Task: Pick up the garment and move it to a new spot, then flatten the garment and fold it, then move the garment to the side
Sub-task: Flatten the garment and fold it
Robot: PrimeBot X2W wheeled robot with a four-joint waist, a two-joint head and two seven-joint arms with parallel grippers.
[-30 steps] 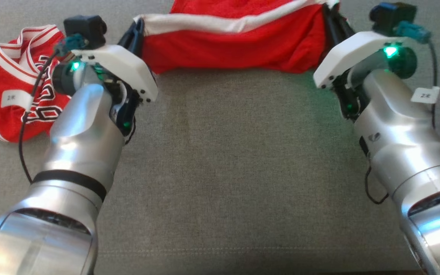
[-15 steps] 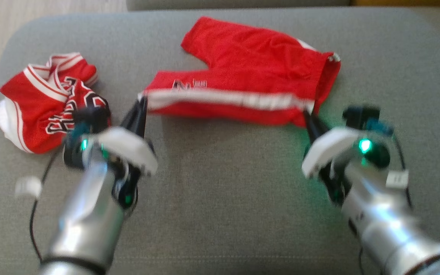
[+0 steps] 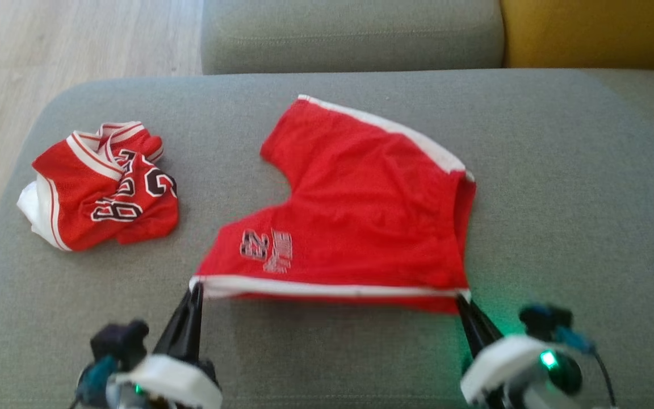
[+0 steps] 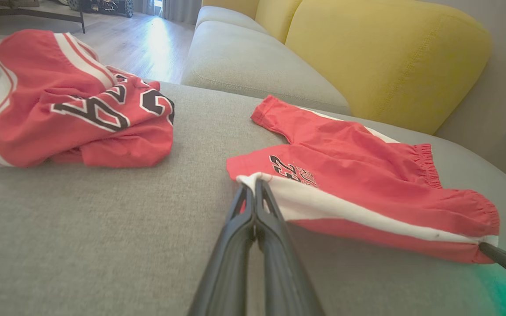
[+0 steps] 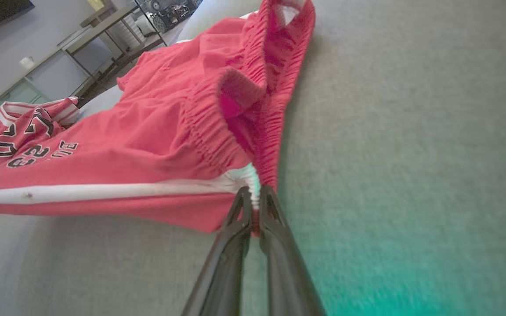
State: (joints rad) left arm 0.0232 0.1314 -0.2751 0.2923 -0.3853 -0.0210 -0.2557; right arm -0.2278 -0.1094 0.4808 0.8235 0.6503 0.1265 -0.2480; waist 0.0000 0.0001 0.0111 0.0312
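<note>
The garment is a pair of red shorts with white side stripes and a printed number, spread on the grey sofa cushion. Its near white-striped edge is stretched between my two grippers. My left gripper is shut on the hem corner of that edge, seen close in the left wrist view as garment pinched at the gripper. My right gripper is shut on the waistband corner, where the elastic bunches at the gripper on the garment.
A crumpled red jersey with white trim and black numbers lies at the cushion's left end, near its edge and the wooden floor. A grey back cushion and a yellow cushion stand behind. Bare cushion lies to the right.
The head camera has tilted, so the whole scene shifted down the picture. Both grippers, still shut on the shorts' edge, have drawn it toward me and the shorts now lie spread flat.
</note>
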